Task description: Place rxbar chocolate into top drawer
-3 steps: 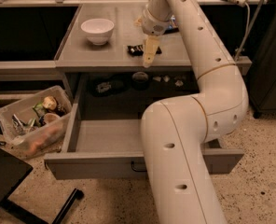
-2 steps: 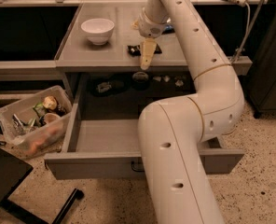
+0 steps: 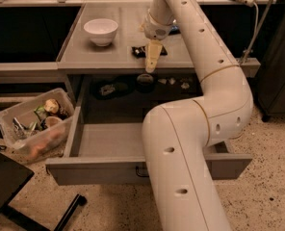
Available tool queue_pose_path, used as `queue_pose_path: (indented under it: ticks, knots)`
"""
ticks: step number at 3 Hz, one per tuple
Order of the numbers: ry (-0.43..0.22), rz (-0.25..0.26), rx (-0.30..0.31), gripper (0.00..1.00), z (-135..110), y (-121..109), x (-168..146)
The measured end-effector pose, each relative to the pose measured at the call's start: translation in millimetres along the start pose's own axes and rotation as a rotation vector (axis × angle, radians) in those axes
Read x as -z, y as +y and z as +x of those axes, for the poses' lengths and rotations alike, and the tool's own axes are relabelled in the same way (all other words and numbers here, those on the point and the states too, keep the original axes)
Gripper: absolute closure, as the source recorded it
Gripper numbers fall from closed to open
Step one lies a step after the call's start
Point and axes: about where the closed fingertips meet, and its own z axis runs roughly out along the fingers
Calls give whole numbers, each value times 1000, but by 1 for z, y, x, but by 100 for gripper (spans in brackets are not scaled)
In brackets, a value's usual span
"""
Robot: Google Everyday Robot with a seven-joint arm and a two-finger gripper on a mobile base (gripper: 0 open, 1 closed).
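Camera view, high and frontal: looks down on a grey desk (image 3: pixel 109 52) with the top drawer (image 3: pixel 104 172) standing wide open below it. Shows the white arm (image 3: pixel 219 95) rising from the foreground, bending at the right and reaching back over the desk. Finds the hand (image 3: pixel 151 61) at the arm's end, pale yellow, pointing down at a slant at the desk's front edge. Cannot tell whether spread or pressed together, but it is gripping nothing. Places the rxbar chocolate (image 3: pixel 138 51) flat on the desk near the front edge, right behind the hand and partly covered by it; cannot tell if touching. Puts a white bowl (image 3: pixel 100 31) farther back and to the left on the desk, well apart from the bar. Shows a small dark handle (image 3: pixel 141 171) at the middle of the drawer's front panel, and a few small dark and pale items (image 3: pixel 109 88) in the shadow at its back. Leaves a clear plastic bin (image 3: pixel 32 121) of clutter on the speckled floor (image 3: pixel 272 177), left of the drawer.
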Motion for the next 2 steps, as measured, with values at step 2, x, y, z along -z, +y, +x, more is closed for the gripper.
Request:
queue_pose_path:
  ticks: [2]
  knots:
    - [-11,-34,-104,0,7,14,13]
